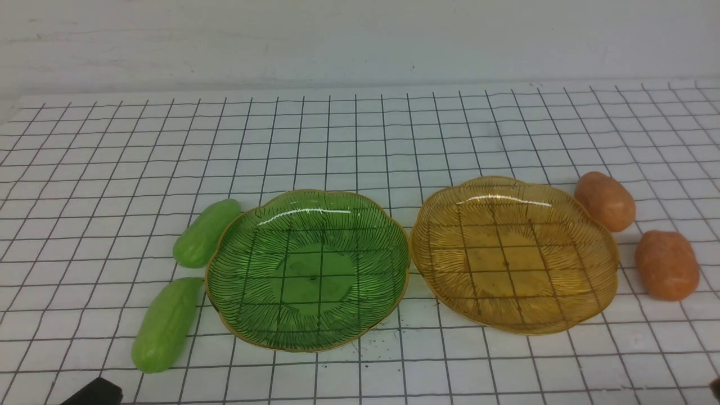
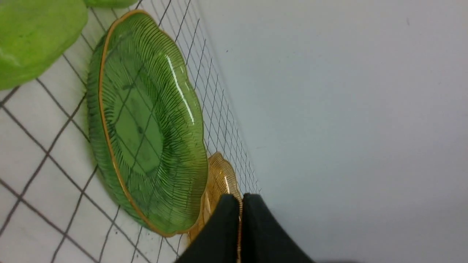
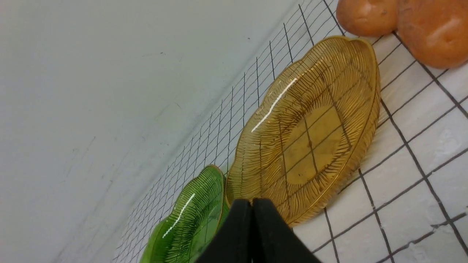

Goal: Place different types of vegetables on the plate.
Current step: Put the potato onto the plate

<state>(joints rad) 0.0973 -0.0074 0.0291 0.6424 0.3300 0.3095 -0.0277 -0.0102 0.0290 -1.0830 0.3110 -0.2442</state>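
Vegetables, four pieces, all lying on the bench (image 1: 360,129), none on either plate.

Item 1, far cucumber (image 1: 205,232): smooth, light green, elongated. It lies at an angle on the robot's left of the green plate (image 1: 308,270), just beside that plate's rim and possibly touching it.

Item 2, near cucumber (image 1: 166,326): same colour and shape, nearer the robot than item 1. Its farther end is just beside the green plate's left rim, and the rest angles away toward the near left.

Item 3, far potato (image 1: 604,201): orange-brown, oval, just beside the far right rim of the amber plate (image 1: 514,253).

Item 4, near potato (image 1: 667,264): same colour, oval. It lies to the right of the amber plate, near it but apart, with a small gap from item 3.

Items 5 and 6, plates: green plate left of centre, amber plate right of centre. Both are translucent, ribbed, scalloped, gold-edged and bare. Their rims stand side by side; whether they touch cannot be told. The bench's black grid shows through both.

Item 7, left claw (image 2: 240,199): fingers pressed flat together, gripping nothing. It is raised above the near left of the bench, nearer the robot than the near cucumber.

Item 8, right claw (image 3: 251,202): fingers likewise pressed together, gripping nothing. It is raised at the near right edge, facing the amber plate.

Backdrop: plain pale wall (image 1: 360,39) behind the bench.
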